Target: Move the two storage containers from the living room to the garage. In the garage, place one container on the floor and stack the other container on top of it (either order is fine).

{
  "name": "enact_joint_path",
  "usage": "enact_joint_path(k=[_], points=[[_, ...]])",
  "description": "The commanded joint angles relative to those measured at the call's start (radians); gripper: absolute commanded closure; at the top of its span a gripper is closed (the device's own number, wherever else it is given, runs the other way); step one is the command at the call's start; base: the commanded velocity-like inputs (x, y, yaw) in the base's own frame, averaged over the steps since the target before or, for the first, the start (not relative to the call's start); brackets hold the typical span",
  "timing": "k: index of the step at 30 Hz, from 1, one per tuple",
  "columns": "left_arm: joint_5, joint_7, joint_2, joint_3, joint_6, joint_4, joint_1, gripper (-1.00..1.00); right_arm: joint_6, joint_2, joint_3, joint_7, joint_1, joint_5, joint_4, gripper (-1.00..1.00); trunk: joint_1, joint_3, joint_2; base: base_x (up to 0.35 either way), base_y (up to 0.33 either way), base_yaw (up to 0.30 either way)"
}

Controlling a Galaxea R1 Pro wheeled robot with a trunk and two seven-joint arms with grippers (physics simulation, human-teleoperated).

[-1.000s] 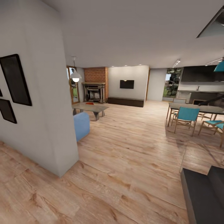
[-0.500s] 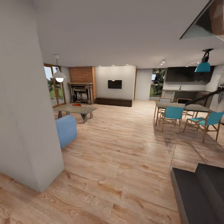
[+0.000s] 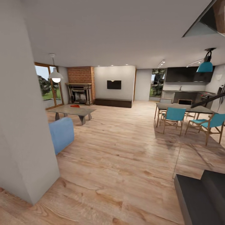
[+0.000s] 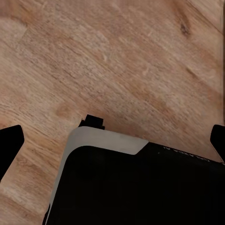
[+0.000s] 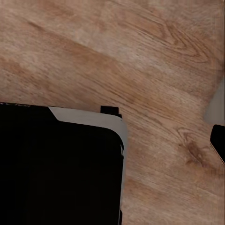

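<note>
The camera has edged forward past the pillar (image 3: 22, 125), opening up the living room (image 3: 103, 93). A small red container (image 3: 75, 106) sits behind the low table (image 3: 72, 110) before the fireplace (image 3: 79, 93). Left gripper (image 4: 112, 140) spread wide over plank floor (image 4: 117, 56); right gripper's (image 5: 218, 140) state cannot be told

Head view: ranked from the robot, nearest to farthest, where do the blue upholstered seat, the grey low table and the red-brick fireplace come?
1. blue upholstered seat: near left, by the wall corner.
2. grey low table: left, beyond the seat.
3. red-brick fireplace: far left, against the back wall.
</note>
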Motion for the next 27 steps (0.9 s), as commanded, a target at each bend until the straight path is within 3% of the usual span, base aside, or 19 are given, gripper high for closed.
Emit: enact_joint_path(k=[1, 27], points=[[0.007, 0.003, 0.000, -0.009, -0.003, 0.000, -0.001, -1.00, -0.005, 0.001, 0.008, 0.003, -0.001, -0.009, 0.003, -1.00, 0.001, -0.001, -0.001, 0.322, 0.000, 0.000], [0.006, 0.003, 0.000, -0.009, -0.004, 0.000, -0.001, -1.00, -0.008, 0.000, 0.007, 0.003, -0.001, -0.009, 0.003, -1.00, 0.001, -0.001, -0.001, 0.322, 0.000, -0.008]])
